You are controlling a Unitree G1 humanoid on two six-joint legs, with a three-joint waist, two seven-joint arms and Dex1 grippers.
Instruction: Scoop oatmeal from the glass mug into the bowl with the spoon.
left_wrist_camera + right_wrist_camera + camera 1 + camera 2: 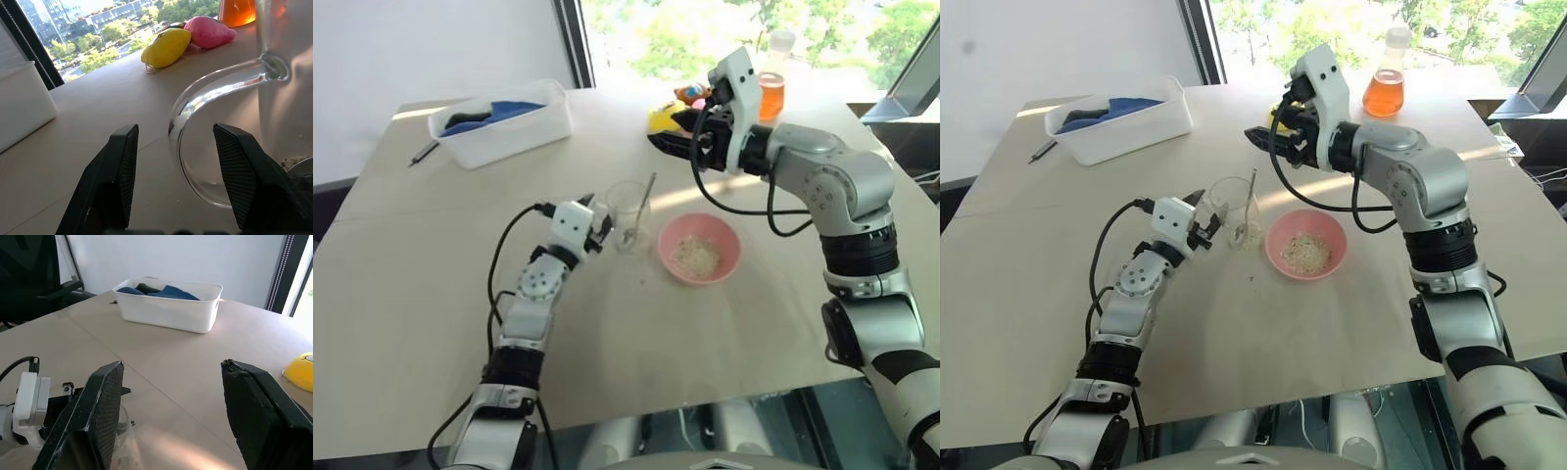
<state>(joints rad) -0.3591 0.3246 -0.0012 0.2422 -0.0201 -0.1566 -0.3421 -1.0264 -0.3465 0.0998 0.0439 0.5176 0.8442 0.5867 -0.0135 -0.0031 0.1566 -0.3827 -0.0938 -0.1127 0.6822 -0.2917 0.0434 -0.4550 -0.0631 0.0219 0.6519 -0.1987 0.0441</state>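
Note:
The glass mug (628,213) stands mid-table with the spoon (647,196) leaning inside it, handle up. A little oatmeal (296,159) lies at the mug's bottom. More oatmeal (696,256) sits in the pink bowl (729,257), just right of the mug. My left gripper (600,227) is open at the mug's left side. The glass handle (215,83) sits between its fingers (115,171) with gaps on both sides. My right gripper (1258,137) hangs open above the table behind the mug, nothing between its fingers (102,401).
A white tub (504,122) with blue cloth stands at the back left, a dark pen (423,152) beside it. A flask of orange liquid (1386,88) and yellow (166,46) and pink (208,32) toys sit at the far edge.

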